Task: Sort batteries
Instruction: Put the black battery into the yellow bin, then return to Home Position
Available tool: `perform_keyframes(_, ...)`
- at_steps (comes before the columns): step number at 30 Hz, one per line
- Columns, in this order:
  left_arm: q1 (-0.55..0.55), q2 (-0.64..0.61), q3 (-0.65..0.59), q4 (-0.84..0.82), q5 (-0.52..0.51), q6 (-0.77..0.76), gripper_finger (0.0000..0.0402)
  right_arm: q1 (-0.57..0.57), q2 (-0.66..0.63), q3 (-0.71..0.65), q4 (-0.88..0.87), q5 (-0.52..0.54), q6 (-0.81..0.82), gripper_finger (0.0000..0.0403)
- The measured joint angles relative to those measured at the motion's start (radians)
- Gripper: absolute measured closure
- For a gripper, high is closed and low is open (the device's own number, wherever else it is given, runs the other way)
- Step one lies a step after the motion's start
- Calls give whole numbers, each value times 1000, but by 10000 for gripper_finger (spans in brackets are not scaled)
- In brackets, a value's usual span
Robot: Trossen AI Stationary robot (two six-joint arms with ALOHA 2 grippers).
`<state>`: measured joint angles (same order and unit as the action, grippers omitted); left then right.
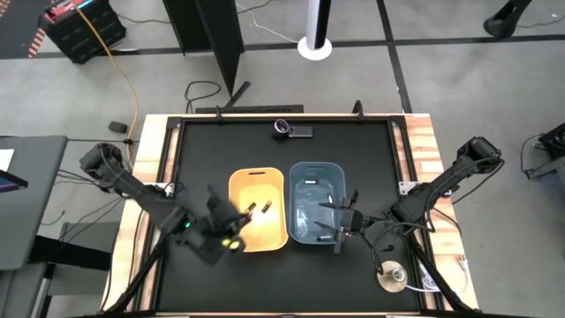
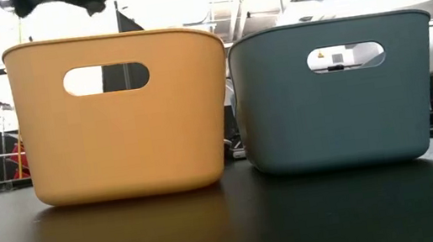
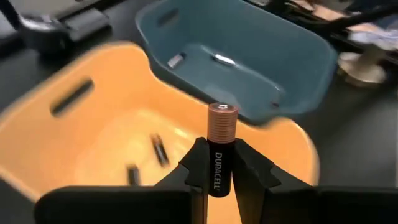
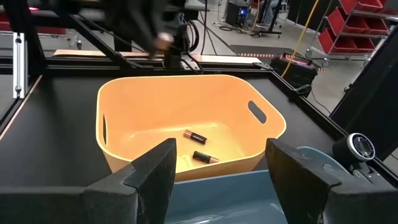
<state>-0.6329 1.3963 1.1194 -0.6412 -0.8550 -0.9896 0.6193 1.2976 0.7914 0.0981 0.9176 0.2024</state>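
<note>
My left gripper [image 1: 228,235] hovers over the near left corner of the yellow bin [image 1: 258,210] and is shut on a black and copper battery [image 3: 221,155]. Two more dark batteries [image 4: 194,137] [image 4: 204,157] lie on the yellow bin's floor. Three batteries [image 3: 175,60] [image 3: 224,59] lie on the floor of the blue bin [image 1: 316,203]. My right gripper [image 1: 340,223] hangs open over the blue bin's right rim, touching nothing. In the low view the yellow bin [image 2: 123,117] and blue bin [image 2: 335,91] stand side by side on the table, and their walls hide the batteries. My left gripper pinches the battery by its black body [image 3: 219,177] between the two fingers. The battery lies along the fingers, and its copper end [image 3: 222,121] sticks out past the fingertips. It is lifted clear, above the yellow bin's inside. The arm comes in slanting from the table's left.
A round silver disc [image 1: 395,276] with a cable sits near the table's right near corner. A small dark camera-like device [image 1: 291,130] lies by the far edge. Black table [image 1: 203,159] shows around the bins.
</note>
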Motion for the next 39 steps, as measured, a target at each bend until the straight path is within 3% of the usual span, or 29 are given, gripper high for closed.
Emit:
perform_keyframes(10, 250, -1, -47, 95, 116, 239, 352, 0, 0, 0, 0, 0, 2, 139)
perform_keyframes(15, 300, 0, -158, 316, 205, 330, 322, 0, 0, 0, 0, 0, 2, 139)
perform_keyframes(19, 305, -1, -197, 350, 204, 339, 300, 0, 0, 0, 0, 0, 1, 139)
perform_keyframes(26, 231, -38, -200, 356, 149, 406, 250, 3, 0, 0, -1, 0, -9, 139)
perform_keyframes(30, 110, -92, -200, 368, -56, 511, 244, 24, 0, 0, 4, 23, -42, 146)
perform_keyframes(34, -10, -161, -242, 377, -174, 575, 281, 70, -3, 0, 36, 69, -116, 204)
perform_keyframes(39, -102, -246, -381, 489, -209, 627, 373, 113, -3, 0, 70, 84, -217, 355)
